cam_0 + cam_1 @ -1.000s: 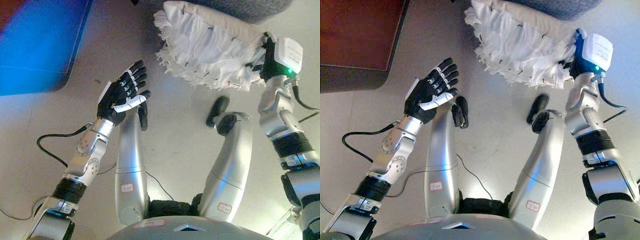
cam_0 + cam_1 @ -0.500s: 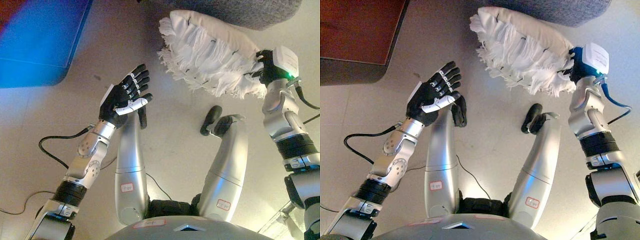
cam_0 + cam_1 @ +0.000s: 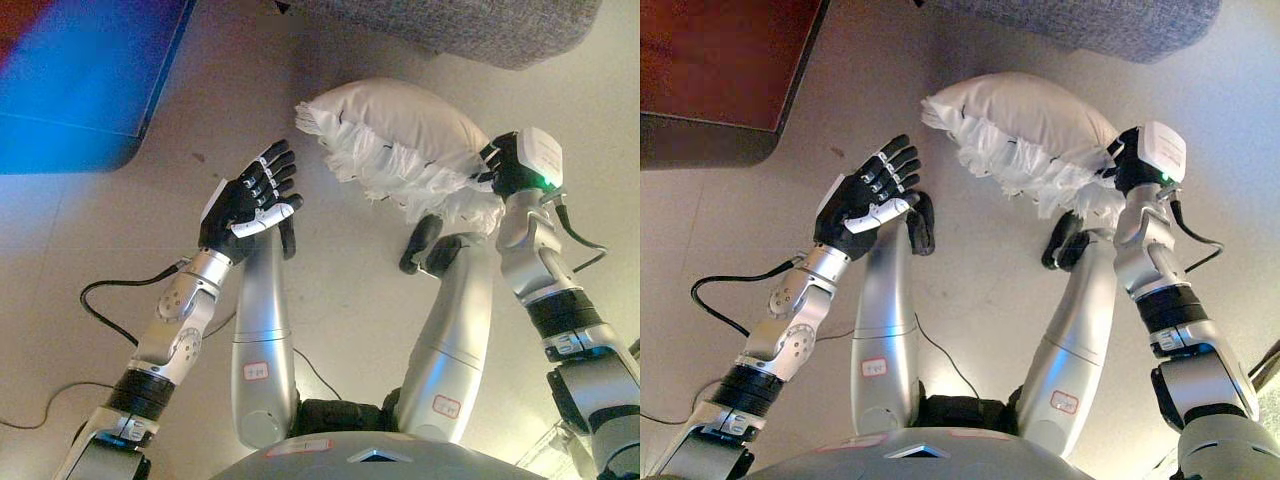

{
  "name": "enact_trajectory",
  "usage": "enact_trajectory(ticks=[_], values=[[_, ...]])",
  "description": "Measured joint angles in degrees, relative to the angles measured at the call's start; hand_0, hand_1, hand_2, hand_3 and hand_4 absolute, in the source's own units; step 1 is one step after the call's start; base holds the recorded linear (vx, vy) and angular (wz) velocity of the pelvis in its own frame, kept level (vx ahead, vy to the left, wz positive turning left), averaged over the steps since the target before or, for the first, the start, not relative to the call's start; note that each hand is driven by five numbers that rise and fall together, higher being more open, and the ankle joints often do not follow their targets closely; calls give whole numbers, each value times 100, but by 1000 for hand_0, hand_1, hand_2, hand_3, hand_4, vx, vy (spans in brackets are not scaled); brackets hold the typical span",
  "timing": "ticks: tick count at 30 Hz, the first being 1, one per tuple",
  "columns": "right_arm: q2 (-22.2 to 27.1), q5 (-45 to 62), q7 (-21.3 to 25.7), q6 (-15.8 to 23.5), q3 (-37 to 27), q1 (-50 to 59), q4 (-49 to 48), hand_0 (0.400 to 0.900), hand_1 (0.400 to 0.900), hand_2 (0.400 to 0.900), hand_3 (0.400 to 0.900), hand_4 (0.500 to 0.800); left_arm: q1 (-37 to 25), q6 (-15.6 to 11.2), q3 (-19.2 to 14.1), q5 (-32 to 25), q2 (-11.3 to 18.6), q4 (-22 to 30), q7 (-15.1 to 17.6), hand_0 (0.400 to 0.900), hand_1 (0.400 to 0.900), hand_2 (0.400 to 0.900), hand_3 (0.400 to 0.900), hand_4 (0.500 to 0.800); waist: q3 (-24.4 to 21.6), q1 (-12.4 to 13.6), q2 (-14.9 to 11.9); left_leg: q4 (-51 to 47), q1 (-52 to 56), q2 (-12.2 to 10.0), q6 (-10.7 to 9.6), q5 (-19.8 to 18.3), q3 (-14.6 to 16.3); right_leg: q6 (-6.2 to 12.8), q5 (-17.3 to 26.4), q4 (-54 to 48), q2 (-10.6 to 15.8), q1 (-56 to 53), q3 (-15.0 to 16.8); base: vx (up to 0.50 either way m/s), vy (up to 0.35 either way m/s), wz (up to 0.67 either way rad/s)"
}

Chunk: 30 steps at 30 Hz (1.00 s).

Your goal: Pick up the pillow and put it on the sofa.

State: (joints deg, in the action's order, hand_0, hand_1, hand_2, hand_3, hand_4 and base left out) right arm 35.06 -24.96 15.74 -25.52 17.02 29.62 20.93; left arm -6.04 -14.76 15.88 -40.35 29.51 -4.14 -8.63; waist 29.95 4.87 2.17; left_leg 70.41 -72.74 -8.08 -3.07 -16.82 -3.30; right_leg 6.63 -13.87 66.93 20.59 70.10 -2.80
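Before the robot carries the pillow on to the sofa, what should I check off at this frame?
1. Pillow off the floor: ok, it hangs in the air.
2. Right hand at the pillow's right end: ok.
3. Right hand's finger closure: ok, fingers closed on the pillow's edge.
4. Left hand supporting: not ok, open and apart from the pillow.
5. Sofa in view ahead: ok, grey edge at the top.
6. Pillow over the sofa: not ok, it hangs short of it.

The white fringed fabric pillow (image 3: 395, 135) hangs above the pale floor (image 3: 90, 240) between the left hand (image 3: 245, 200) and the right hand (image 3: 503, 170) at its right end, with the grey upholstered sofa (image 3: 470, 25) behind it and the dark wooden cabinet (image 3: 720, 75) at far left.
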Motion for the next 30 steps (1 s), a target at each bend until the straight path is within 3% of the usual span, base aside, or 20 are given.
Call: enact_trajectory(ticks=[6, 15, 18, 25, 30], values=[[-251, -5, 376, 231, 0, -104, -46, 400, 400, 400, 400, 500, -22, -6, 75, 25, -246, -14, 190, 900, 900, 900, 900, 800, 1, 11, -5, -1043, 995, 1, -30, 208, 160, 83, 251, -1090, -16, -1047, -259, 13, -10, 2], [-332, -35, 567, 385, -78, -829, -878, 400, 400, 400, 400, 500, 6, -7, 52, 30, -290, -65, 200, 900, 900, 900, 900, 800, -2, 11, -145, -2442, 2695, 47, -97, 515, 359, 166, 478, -2385, 4, -2755, -622, 37, -44, 6], [-331, -44, 570, 490, -288, -1150, -1128, 400, 400, 400, 400, 500, 60, 19, 12, 150, -396, -68, 336, 900, 900, 900, 900, 800, -9, 18, -187, -2880, 3168, 50, -149, 640, 374, 169, 538, -2719, -19, -3199, -722, 60, -39, -2], [-289, -42, 561, 862, -504, -1796, -1637, 400, 400, 400, 400, 500, 244, 242, -244, 178, -643, -236, 788, 900, 900, 900, 900, 800, -27, 0, -356, -4015, 4247, -98, -287, 1024, 501, 82, 797, -3644, -233, -4169, -928, 56, -35, -5], [-264, -41, 490, 1267, -671, -2321, -2068, 400, 400, 400, 400, 500, 572, 369, -451, 178, -699, -208, 824, 900, 900, 900, 900, 800, -93, -1, -441, -5055, 5269, -160, -365, 1399, 663, 69, 1116, -4597, -461, -5098, -1073, 97, 24, -6]])
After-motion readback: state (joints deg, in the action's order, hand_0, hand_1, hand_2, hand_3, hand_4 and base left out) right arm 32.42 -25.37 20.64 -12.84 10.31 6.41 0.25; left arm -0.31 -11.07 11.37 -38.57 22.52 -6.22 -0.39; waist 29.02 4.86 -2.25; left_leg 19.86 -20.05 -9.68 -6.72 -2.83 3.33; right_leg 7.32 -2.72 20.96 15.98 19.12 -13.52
